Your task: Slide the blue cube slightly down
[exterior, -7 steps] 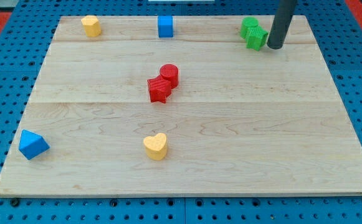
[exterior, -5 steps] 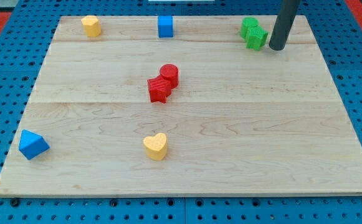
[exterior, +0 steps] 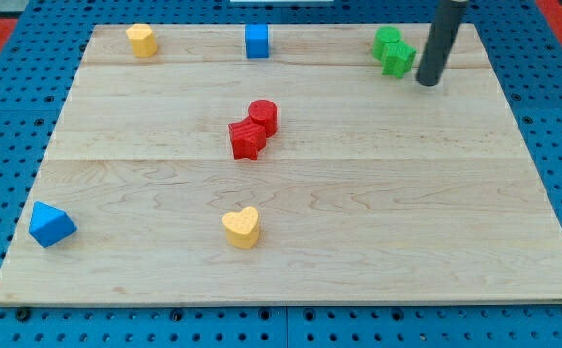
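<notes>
The blue cube [exterior: 256, 42] sits near the top edge of the wooden board [exterior: 358, 222], left of centre. My tip [exterior: 428, 81] is at the upper right, just right of and slightly below the two green blocks [exterior: 393, 51]. It is far to the right of the blue cube and not touching it.
A yellow block [exterior: 141, 40] sits at the top left. A red cylinder [exterior: 263, 116] and a red star-like block [exterior: 247, 139] touch at the centre. A yellow heart [exterior: 242, 227] lies at the lower middle, a blue triangular block [exterior: 50, 224] at the lower left.
My tip has moved slightly down and to the right, away from the green blocks. No block has moved.
</notes>
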Motion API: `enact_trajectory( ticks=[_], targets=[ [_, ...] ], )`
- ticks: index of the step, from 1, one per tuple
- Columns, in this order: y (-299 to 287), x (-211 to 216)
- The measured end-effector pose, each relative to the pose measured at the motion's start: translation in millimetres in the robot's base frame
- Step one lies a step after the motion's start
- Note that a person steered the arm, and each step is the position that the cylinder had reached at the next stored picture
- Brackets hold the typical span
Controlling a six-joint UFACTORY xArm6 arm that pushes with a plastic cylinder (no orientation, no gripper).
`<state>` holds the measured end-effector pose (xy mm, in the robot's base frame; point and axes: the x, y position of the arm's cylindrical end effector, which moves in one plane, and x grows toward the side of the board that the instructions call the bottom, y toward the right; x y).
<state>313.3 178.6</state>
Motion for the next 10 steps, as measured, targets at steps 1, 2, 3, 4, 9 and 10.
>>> enact_trajectory(
  ticks=[1,2,3,4,9,10],
  targets=[
    [-61.6,-0.1],
    [-106.3,-25.5],
    [-106.3,-75.7],
    [-139.4,-97.4],
    [-306.8,-43.3],
    [-358.7,-23.1]
  ],
)
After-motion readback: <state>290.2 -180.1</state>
